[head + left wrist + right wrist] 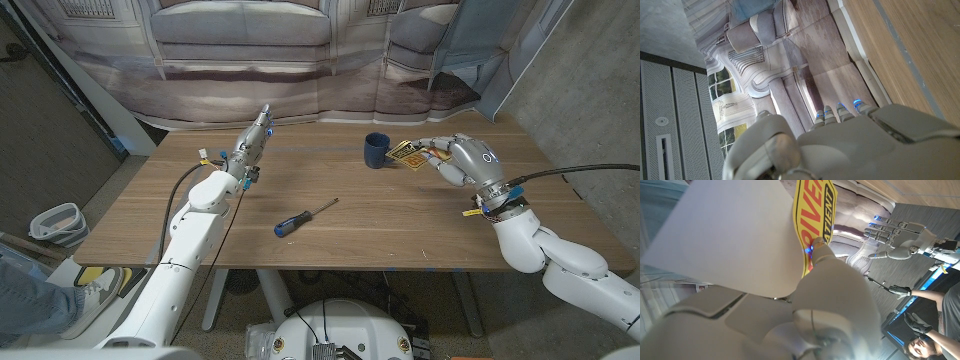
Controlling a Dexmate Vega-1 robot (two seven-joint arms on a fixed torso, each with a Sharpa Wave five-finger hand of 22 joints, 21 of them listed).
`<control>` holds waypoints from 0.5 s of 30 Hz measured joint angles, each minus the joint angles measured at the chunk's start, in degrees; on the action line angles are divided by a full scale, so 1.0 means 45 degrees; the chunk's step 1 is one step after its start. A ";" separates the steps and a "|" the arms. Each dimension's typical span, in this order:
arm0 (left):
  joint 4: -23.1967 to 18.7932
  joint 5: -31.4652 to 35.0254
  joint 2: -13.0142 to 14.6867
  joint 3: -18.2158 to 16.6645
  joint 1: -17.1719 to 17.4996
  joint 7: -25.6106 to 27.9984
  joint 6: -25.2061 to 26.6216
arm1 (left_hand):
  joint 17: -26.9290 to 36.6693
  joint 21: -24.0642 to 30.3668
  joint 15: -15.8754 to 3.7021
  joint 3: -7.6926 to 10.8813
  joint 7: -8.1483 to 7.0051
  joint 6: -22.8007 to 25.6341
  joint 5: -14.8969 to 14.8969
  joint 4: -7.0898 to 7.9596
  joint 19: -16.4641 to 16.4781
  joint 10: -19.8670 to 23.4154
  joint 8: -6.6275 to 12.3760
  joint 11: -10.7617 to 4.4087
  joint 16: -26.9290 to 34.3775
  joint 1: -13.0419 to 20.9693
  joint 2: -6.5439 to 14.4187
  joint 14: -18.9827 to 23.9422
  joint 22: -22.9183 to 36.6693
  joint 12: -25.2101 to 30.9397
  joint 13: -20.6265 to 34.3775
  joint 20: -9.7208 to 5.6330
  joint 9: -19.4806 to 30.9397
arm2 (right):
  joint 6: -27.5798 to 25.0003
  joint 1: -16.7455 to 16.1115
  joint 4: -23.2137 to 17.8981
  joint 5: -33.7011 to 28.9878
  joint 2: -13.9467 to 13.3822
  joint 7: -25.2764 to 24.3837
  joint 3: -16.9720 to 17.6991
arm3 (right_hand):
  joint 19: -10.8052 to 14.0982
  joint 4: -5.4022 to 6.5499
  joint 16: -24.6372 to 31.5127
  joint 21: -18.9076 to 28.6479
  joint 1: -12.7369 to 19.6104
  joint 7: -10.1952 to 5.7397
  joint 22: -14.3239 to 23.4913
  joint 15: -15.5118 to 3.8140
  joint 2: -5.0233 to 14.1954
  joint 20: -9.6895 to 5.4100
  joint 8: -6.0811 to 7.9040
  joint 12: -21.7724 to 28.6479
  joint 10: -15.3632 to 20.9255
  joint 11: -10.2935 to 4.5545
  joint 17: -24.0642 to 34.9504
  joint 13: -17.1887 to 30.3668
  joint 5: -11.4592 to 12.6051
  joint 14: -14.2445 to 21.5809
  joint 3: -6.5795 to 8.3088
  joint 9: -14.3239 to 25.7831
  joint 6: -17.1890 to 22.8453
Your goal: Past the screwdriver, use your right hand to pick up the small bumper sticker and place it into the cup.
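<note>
Head view: the screwdriver (305, 216) is seen lying nearest on the bench (400, 235). Farther back, the bumper sticker (408, 154) is pinched in the right hand's (462, 160) fingers, raised beside the cup (376, 151). The left hand (252, 145) is held out, fingers released. Yellow lettering is shown close-up in the right wrist view.

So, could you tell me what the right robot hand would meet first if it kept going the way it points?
Probably the backdrop: the right robot hand, holding the sticker, points toward it, though depth is unclear.
</note>
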 measured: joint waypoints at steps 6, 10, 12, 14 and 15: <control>-0.0081 0.0000 -0.0003 -0.0039 0.0081 0.0016 -0.0001 | 0.0000 0.0000 0.0000 -0.0052 0.0000 0.0000 0.0000 0.0053 0.0000 0.0000 0.0000 0.0000 0.0000 0.0000 0.0000 0.0000 0.0000 0.0000 0.0000 0.0000 0.0000 | 0.0224 0.0417 0.0149 0.0127 -0.0033 0.0086 -0.0274 | 0.0000 0.0046 0.0000 0.0000 -0.0024 0.0000 0.0001 0.0000 0.0023 0.0000 0.0000 0.0000 -0.0048 0.0048 0.0000 -0.0001 -0.0043 0.0000 0.0047 -0.0001 0.0000; -0.0124 0.0004 -0.0013 -0.0060 0.0124 0.0022 -0.0001 | 0.0000 0.0000 0.0000 -0.0078 0.0000 0.0000 0.0000 0.0027 0.0000 0.0001 0.0000 0.0000 0.0000 0.0031 0.0031 0.0000 0.0000 0.0000 0.0000 -0.0001 0.0000 | 0.0349 0.0720 0.0282 0.0203 -0.0037 0.0139 -0.0450 | -0.0048 0.0054 0.0000 0.0000 -0.0054 -0.0001 0.0001 0.0000 0.0054 0.0048 -0.0001 -0.0100 -0.0025 0.0070 -0.0001 -0.0001 -0.0046 0.0000 0.0054 0.0004 0.0001; -0.0145 0.0007 -0.0017 -0.0067 0.0147 0.0024 0.0003 | 0.0000 0.0000 0.0000 -0.0094 0.0000 0.0000 0.0000 0.0011 0.0000 0.0000 0.0000 0.0000 0.0000 0.0051 0.0051 0.0000 0.0000 0.0000 0.0000 -0.0001 0.0000 | 0.0406 0.0819 0.0331 0.0241 -0.0038 0.0168 -0.0509 | -0.0051 0.0053 0.0000 0.0000 -0.0055 -0.0001 0.0001 0.0006 0.0054 0.0045 0.0000 -0.0100 -0.0025 0.0070 -0.0001 -0.0001 -0.0045 -0.0006 0.0054 0.0010 0.0001; -0.0162 0.0007 -0.0020 -0.0074 0.0164 0.0024 0.0003 | 0.0000 0.0000 0.0000 -0.0094 0.0000 0.0000 0.0000 0.0011 0.0000 0.0000 0.0000 0.0000 0.0000 0.0051 0.0051 0.0000 0.0000 0.0000 0.0000 -0.0001 0.0000 | 0.0455 0.0819 0.0331 0.0262 -0.0038 0.0193 -0.0509 | -0.0100 0.0053 0.0000 0.0000 -0.0108 -0.0001 0.0001 0.0048 0.0107 -0.0004 -0.0001 -0.0100 -0.0025 0.0070 -0.0001 -0.0001 -0.0045 -0.0050 0.0054 0.0010 0.0001; -0.0181 0.0013 -0.0023 -0.0083 0.0188 0.0028 0.0013 | 0.0000 0.0000 0.0000 -0.0094 0.0000 0.0000 0.0000 0.0011 0.0000 0.0000 0.0000 0.0000 0.0000 0.0051 0.0051 0.0000 0.0000 0.0000 0.0000 -0.0001 0.0000 | 0.0491 0.0965 0.0402 0.0276 -0.0038 0.0215 -0.0603 | -0.0120 0.0053 0.0000 0.0000 -0.0122 -0.0001 0.0002 0.0048 0.0122 -0.0023 -0.0001 -0.0100 -0.0025 0.0070 -0.0001 -0.0006 -0.0045 -0.0049 0.0054 0.0010 0.0001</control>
